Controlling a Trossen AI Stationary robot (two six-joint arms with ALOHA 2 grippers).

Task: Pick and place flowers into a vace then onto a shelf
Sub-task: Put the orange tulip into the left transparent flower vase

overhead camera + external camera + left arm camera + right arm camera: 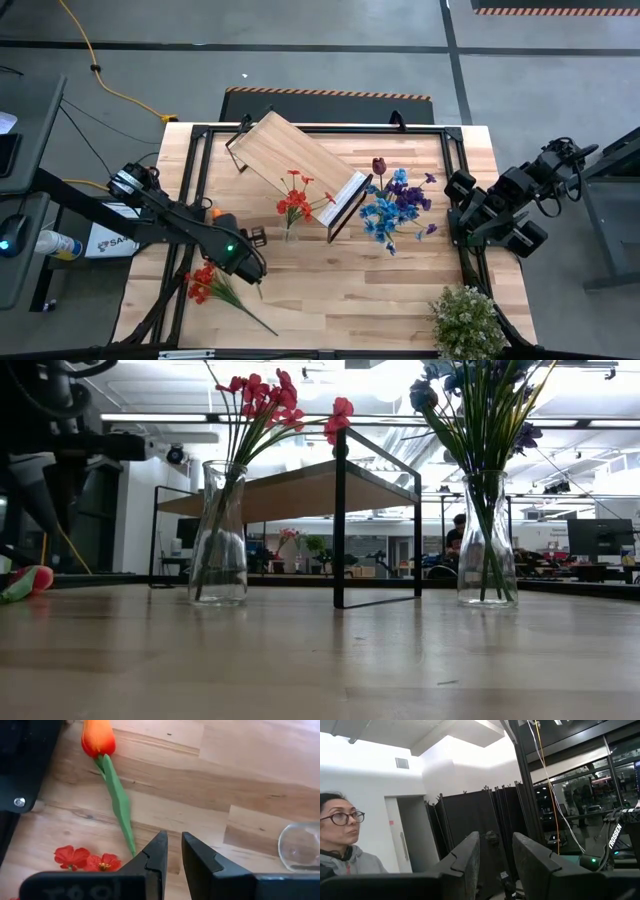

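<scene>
The left gripper (171,851) hangs low over the near left part of the table (340,290), its jaws a narrow gap apart and holding nothing. Just beyond the tip of one jaw lies the lower end of a green stem that runs away from the jaws to an orange tulip (98,737) lying flat on the wood. Beside the same jaw, closer in, lie red blooms (86,860) of a loose spray (205,283). Off to the other jaw's side, a little way out, the rim of a glass vase (300,846) shows at the edge. That vase (219,535) stands upright with red flowers (262,400) in it, in front of the shelf (297,160), which stands on the table's middle on its black frame. A second vase (487,540) with blue and purple flowers (398,205) stands on the shelf's other side, with a dark red tulip (379,166) next to it. The right gripper (496,851) is raised off the table's right edge, pointing into the room, jaws a small gap apart and empty; a person (342,845) shows beyond them. A bushy pale plant (467,318) sits at the near right corner.
</scene>
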